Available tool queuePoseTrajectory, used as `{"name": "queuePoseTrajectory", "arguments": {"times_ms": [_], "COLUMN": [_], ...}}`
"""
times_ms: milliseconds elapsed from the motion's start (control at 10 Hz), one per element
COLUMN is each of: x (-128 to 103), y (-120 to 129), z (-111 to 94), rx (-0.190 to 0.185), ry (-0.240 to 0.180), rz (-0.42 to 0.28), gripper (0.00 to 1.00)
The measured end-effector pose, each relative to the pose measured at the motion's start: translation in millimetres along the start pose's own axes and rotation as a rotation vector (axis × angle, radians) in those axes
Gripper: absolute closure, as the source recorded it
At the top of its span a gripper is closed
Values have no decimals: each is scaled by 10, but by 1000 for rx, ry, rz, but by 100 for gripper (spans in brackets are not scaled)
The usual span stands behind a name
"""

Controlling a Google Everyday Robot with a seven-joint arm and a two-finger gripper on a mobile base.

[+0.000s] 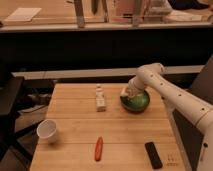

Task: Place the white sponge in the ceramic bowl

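Observation:
The dark green ceramic bowl [137, 102] sits on the wooden table [80, 125] at the back right. My gripper [128, 93] hangs right over the bowl's left rim, at the end of the white arm that comes in from the right. A small off-white bit at the gripper tip looks like the white sponge [125, 92], just above the bowl's opening. I cannot tell whether the sponge is still held or resting in the bowl.
A taller white blocky thing with a narrow top [100, 99] stands left of the bowl. A white cup [47, 130] is at the front left, a red-orange sausage-like item [98, 148] at the front middle, a black remote [153, 154] at the front right.

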Motion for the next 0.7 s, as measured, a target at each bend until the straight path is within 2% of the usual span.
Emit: {"name": "queuePoseTrajectory", "arguments": {"times_ms": [700], "x": [27], "y": [27], "z": [-24], "rx": [-8], "ry": [12], "rz": [16], "gripper": [87]}}
